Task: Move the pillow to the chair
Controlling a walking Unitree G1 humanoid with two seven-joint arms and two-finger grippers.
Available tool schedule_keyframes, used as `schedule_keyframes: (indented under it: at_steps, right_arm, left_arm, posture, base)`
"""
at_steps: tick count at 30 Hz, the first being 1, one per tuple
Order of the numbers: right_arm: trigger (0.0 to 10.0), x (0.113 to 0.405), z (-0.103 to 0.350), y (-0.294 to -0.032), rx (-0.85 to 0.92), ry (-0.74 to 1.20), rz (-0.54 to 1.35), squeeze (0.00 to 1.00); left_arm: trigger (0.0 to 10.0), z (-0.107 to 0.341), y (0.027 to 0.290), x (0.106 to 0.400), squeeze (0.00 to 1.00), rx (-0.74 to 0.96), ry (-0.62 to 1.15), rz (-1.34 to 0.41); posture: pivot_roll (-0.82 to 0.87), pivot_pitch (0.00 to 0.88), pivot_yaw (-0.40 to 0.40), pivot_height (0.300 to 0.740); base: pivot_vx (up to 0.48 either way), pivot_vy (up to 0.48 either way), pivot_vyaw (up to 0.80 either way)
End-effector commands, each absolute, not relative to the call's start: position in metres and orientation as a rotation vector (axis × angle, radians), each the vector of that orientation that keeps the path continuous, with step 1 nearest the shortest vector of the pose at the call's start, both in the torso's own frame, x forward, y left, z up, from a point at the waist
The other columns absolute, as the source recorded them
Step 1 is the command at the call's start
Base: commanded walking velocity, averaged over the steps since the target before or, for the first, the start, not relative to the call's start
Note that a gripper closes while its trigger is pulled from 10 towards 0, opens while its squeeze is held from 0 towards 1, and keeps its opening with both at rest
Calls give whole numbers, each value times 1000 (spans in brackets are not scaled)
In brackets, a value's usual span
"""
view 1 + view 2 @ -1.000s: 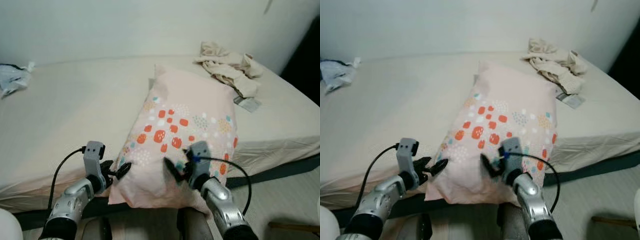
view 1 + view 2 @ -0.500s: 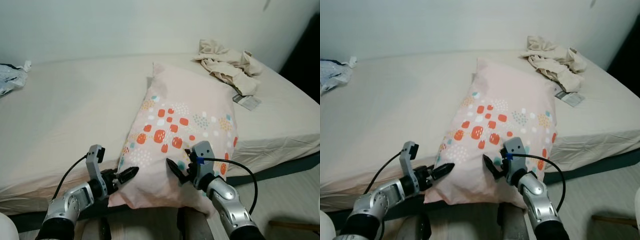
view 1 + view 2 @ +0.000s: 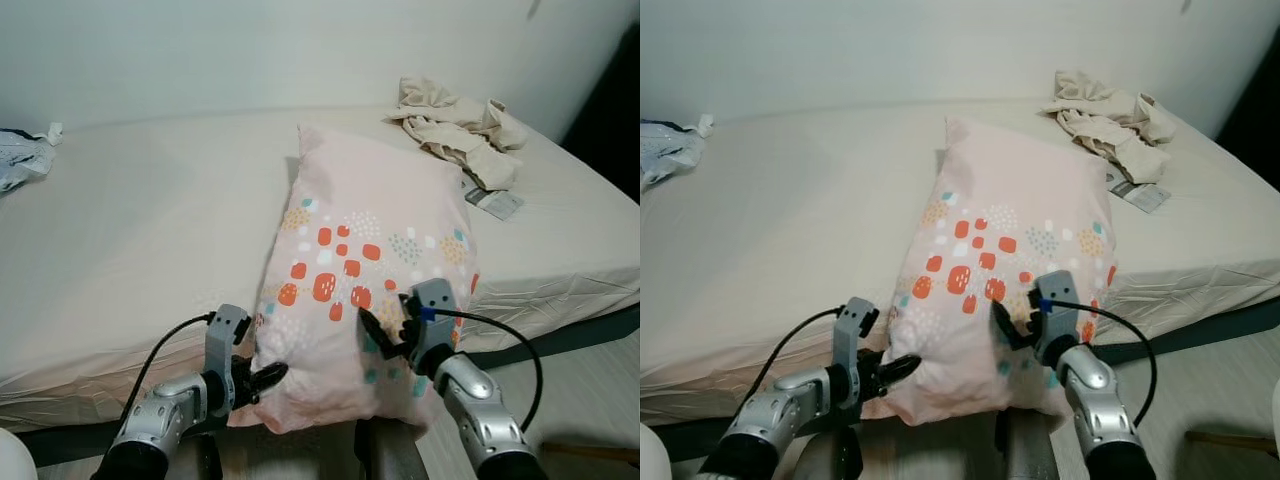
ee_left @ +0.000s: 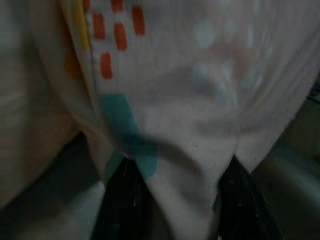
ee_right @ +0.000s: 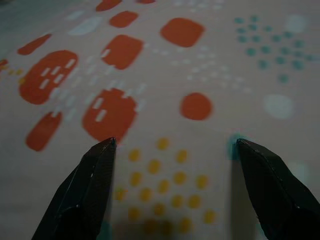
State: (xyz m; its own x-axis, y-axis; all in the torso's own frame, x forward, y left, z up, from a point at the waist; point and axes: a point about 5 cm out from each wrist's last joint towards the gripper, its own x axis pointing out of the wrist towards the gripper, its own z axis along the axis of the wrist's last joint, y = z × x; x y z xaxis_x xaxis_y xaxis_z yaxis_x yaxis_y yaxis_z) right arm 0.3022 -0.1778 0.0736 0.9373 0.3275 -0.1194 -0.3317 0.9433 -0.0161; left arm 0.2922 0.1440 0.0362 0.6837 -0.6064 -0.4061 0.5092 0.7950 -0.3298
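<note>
Left eye view: pillow (image 3: pixel 370 240) on bed (image 3: pixel 140 220).

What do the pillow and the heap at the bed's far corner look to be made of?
The pillow looks like soft, matte printed woven fabric, likely cotton: pale pink with orange, teal and yellow marks, and it folds and sags where the left gripper meets its edge. The heap looks like crumpled beige cloth, matte, with deep loose creases; whether it is clothing or bedding is unclear.
</note>
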Motion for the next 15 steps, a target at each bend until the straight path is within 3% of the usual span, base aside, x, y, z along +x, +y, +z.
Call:
schedule_keyframes:
  at_steps: [1,5,8,11,15]
  right_arm:
    - [10000,300,74,-185,-30,104,303,0]
    - [10000,303,78,-214,-12,83,112,0]
    - [10000,304,78,-219,-6,81,76,0]
    - [10000,303,80,-238,27,78,-33,0]
    - [10000,303,81,-244,23,77,-60,0]
  left_arm:
    - [0,34,147,292,0,-188,527,-600]
    - [0,41,149,305,0,-143,491,-563]
    - [0,43,149,308,0,-130,481,-557]
    - [0,59,147,327,0,3,420,-531]
    - [0,80,149,346,0,115,346,-497]
  posture:
    - [-72,97,-42,561]
    - [-75,97,-37,561]
    - [-75,97,-36,561]
    - [-78,96,-32,561]
    - [-84,94,-26,561]
  base:
    - [0,0,0]
    - [0,0,0]
    - [0,0,0]
    - [0,0,0]
    - [0,0,0]
